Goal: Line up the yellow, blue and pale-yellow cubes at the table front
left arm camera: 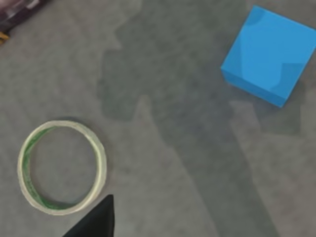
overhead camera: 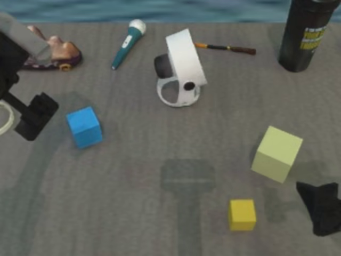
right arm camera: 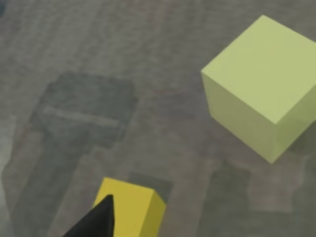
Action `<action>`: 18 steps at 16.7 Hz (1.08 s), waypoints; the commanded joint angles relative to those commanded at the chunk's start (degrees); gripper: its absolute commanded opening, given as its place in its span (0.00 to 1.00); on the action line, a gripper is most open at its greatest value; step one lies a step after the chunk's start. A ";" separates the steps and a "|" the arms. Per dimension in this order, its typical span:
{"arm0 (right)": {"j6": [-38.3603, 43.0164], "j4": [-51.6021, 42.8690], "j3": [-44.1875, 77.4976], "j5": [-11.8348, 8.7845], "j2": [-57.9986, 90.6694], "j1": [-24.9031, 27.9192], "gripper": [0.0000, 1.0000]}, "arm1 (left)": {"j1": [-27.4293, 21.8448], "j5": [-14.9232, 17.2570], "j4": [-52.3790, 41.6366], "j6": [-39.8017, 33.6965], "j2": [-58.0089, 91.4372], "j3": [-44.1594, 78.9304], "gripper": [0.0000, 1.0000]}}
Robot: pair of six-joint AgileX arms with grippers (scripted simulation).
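Top view: the three cubes lie scattered on the counter (overhead camera: pixel 138 160), none yet in a line at the front. The blue cube (overhead camera: pixel 84 127) sits at the left, well back from the front edge; the pale cube (overhead camera: pixel 277 153) sits at the right; the yellow cube (overhead camera: pixel 242 214) lies nearest the front, right of centre. The left end effector (overhead camera: pixel 35 115) hangs just beside the blue cube, empty; whether its fingers are parted cannot be told. The right end effector (overhead camera: pixel 321 208) hovers at the right edge, near the yellow and pale cubes, also empty and its finger state likewise unclear. The step in hand appears to be the approach to a first grasp. To do it well, centre the fingers over the chosen cube, align them with two parallel faces, since the blue and pale cubes sit rotated, and descend vertically. Keep the left arm away from the tape ring (left arm camera: pixel 61 168) close by.
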 joint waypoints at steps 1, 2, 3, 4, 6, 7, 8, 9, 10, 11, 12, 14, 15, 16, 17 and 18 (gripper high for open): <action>-2.01 2.70 -3.49 -0.05 -4.78 -2.56 1.00 | -0.67 0.03 -3.38 2.34 6.13 4.77 1.00; -3.95 5.28 -6.67 -0.05 -9.18 -5.18 1.00 | -1.31 0.04 -6.60 4.60 12.01 9.44 1.00; -5.80 7.76 -9.48 0.00 -13.19 -7.83 1.00 | -1.91 0.05 -9.61 6.75 17.58 13.98 1.00; -7.56 10.14 -11.93 0.09 -16.79 -10.50 1.00 | -2.47 0.05 -12.39 8.78 22.83 18.33 1.00; -10.89 14.75 -15.99 0.33 -23.02 -15.92 1.00 | -3.46 0.03 -17.14 12.37 32.12 26.26 1.00; -12.30 16.79 -17.52 0.45 -25.52 -18.39 1.00 | -3.89 0.02 -19.09 13.92 36.05 29.72 1.00; -13.55 18.67 -18.77 0.56 -27.75 -20.70 1.00 | -4.25 -0.01 -20.75 15.29 39.44 32.78 1.00; -14.63 20.35 -19.76 0.65 -29.74 -22.78 1.00 | -4.57 -0.03 -22.12 16.46 42.25 35.39 1.00; -15.49 21.76 -20.47 0.72 -31.49 -24.54 1.00 | -4.81 -0.06 -23.19 17.41 44.47 37.51 1.00; -16.11 22.81 -20.94 0.77 -32.91 -25.90 1.00 | -5.00 -0.08 -23.96 18.12 46.07 39.13 1.00; -16.49 23.50 -21.20 0.79 -33.88 -26.81 1.00 | -5.12 -0.10 -24.44 18.57 47.09 40.20 1.00; -16.66 23.81 -21.32 0.80 -34.34 -27.24 1.00 | -5.17 -0.10 -24.65 18.78 47.53 40.70 1.00; -16.66 23.81 -21.32 0.80 -34.34 -27.24 1.00 | -5.17 -0.10 -24.65 18.78 47.53 40.70 1.00; -16.66 23.81 -21.32 0.80 -34.34 -27.24 1.00 | -5.17 -0.10 -24.65 18.78 47.53 40.70 1.00; -16.66 23.81 -21.32 0.80 -34.34 -27.24 1.00 | -4.85 -0.11 -24.53 18.72 47.41 40.55 1.00; -16.66 23.81 -21.32 0.80 -34.34 -27.24 1.00 | -4.89 -0.11 -24.35 18.75 47.46 40.37 1.00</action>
